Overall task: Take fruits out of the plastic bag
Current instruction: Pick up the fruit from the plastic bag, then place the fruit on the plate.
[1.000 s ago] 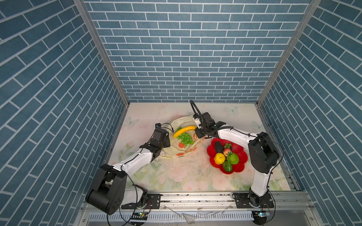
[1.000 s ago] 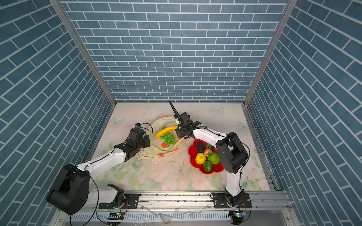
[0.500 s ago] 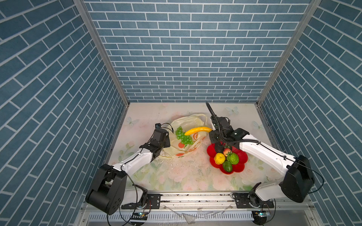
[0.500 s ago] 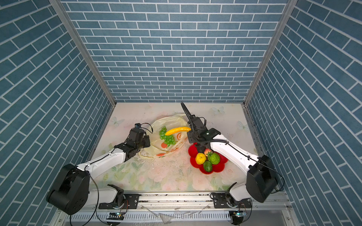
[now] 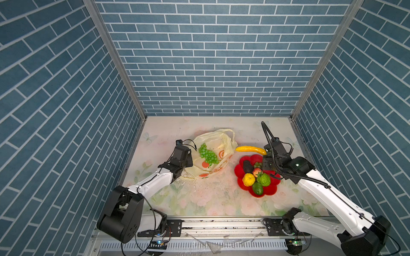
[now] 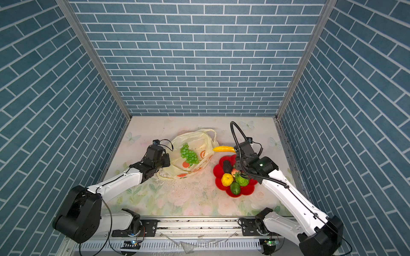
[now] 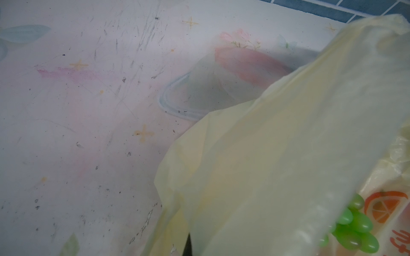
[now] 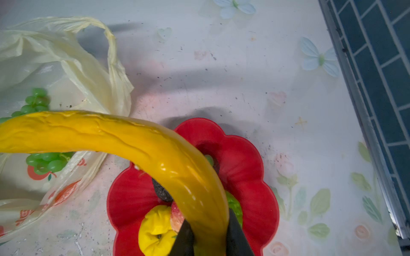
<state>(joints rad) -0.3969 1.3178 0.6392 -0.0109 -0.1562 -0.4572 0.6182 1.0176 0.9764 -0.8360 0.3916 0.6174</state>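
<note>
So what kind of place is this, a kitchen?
Most likely a robot test booth, not a kitchen: printed blue brick walls box in a flowery table, and the left arm and right arm are mounted on a metal rail along its front.

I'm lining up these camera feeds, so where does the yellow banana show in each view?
Top view: banana just right of the plastic bag.
Top view: banana, same place.
Left wrist: not in it.
Right wrist: banana, large, arching over the red plate.
Shared landmark: green grape bunch, in all four.
</note>
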